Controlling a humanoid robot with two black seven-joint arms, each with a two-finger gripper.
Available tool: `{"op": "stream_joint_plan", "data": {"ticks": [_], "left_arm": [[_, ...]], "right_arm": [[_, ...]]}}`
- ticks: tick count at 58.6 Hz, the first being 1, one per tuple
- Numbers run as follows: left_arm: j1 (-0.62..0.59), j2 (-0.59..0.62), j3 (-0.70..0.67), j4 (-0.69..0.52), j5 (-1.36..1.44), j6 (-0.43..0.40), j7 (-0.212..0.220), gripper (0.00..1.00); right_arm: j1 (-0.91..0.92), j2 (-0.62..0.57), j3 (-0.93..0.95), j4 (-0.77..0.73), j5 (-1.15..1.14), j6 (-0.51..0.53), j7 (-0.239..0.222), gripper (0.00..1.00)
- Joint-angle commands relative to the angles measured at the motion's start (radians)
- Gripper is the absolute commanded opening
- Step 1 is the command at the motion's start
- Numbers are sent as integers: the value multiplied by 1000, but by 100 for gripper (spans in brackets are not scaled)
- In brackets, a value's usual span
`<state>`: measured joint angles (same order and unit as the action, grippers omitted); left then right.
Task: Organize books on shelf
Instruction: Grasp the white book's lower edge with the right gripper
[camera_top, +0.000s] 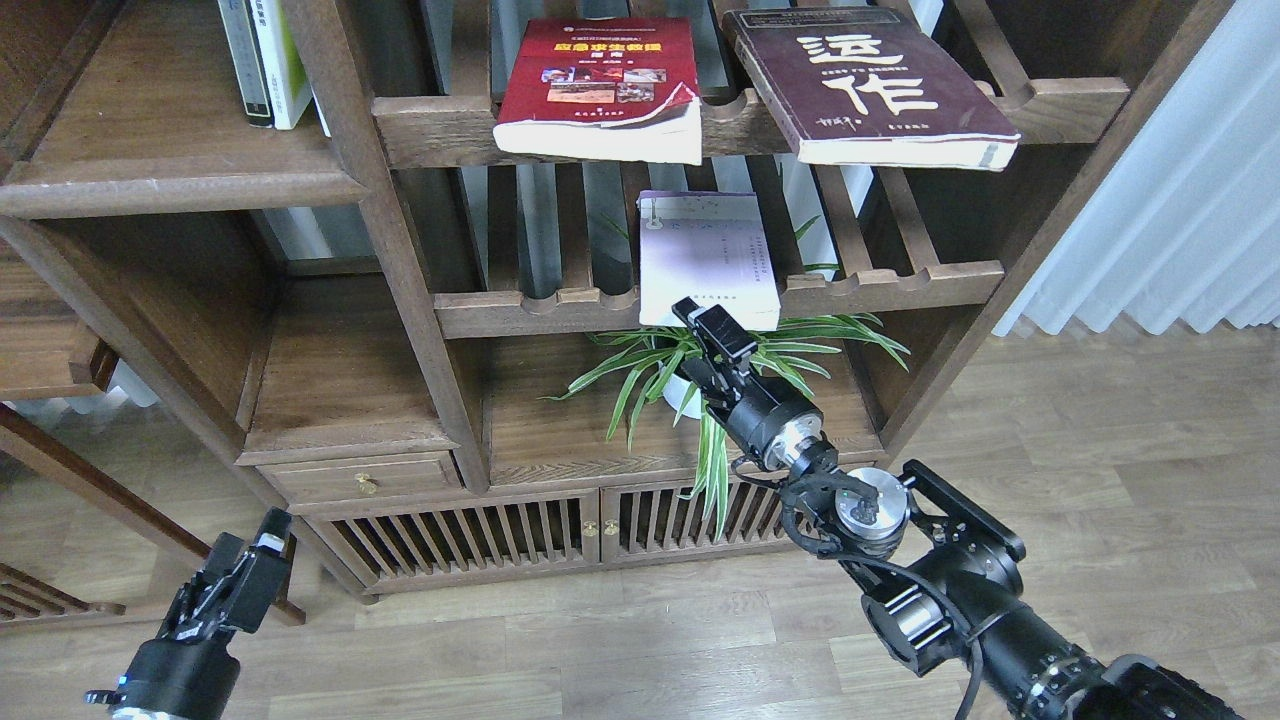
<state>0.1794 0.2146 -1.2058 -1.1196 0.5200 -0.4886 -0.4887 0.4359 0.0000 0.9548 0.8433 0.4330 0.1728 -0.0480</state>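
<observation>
Books lie flat on the slatted racks in the upper middle of the frame: the red book (600, 90) and the maroon book (868, 88) side by side on the upper rack, both overhanging its scalloped front rail, and the lilac-white book (706, 258) alone on the rack below, its near edge jutting over the rail. The right gripper (708, 322) reaches up from the lower right to that near edge, its tip just at the lower edge of the pale cover above the spider plant (715, 365); its fingers look close together, but whether they touch or pinch the book cannot be told. The left gripper (262, 540) hangs at the lower left, left of the cabinet doors, holding nothing; how far it is open cannot be told. The solid shelf (150, 150) at upper left carries a few upright books (263, 60)
</observation>
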Motion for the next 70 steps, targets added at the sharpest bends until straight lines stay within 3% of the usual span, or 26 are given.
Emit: {"op": "stream_joint_plan", "data": {"ticks": [1, 16, 23, 24, 25, 26, 27, 40, 53, 60, 70], "left_arm": [[-1, -4, 0, 6, 2, 0, 0, 100], [-3, -7, -1, 12, 0, 0, 0, 100], [-1, -7, -18, 12, 2, 0, 0, 100], [-1, -7, -21, 12, 2, 0, 0, 100], [-3, -7, -23, 14, 2, 0, 0, 100], [-3, -7, -23, 15, 2, 0, 0, 100], [-3, -7, -23, 15, 0, 0, 0, 100], [-1, -4, -40, 20, 0, 0, 0, 100], [-1, -4, -20, 23, 0, 0, 0, 100], [5, -14, -11, 37, -3, 0, 0, 100], [0, -21, -9, 86, -80, 0, 0, 100]], "right_arm": [[24, 0, 1, -15, 18, -3, 5, 80], [56, 0, 1, -67, 27, -36, 5, 76], [56, 0, 2, -69, 39, -88, 7, 68], [58, 0, 2, -69, 46, -88, 10, 63], [58, 0, 7, -69, 53, -88, 16, 44], [58, 0, 9, -69, 58, -85, 19, 34], [58, 0, 9, -69, 59, -85, 22, 29], [58, 0, 1, -78, 63, -82, 31, 8], [50, 0, -5, -81, 53, -62, 30, 4], [43, 0, -8, -56, 49, 8, 20, 4], [-66, 0, -8, 120, 6, 105, 1, 3]]}}
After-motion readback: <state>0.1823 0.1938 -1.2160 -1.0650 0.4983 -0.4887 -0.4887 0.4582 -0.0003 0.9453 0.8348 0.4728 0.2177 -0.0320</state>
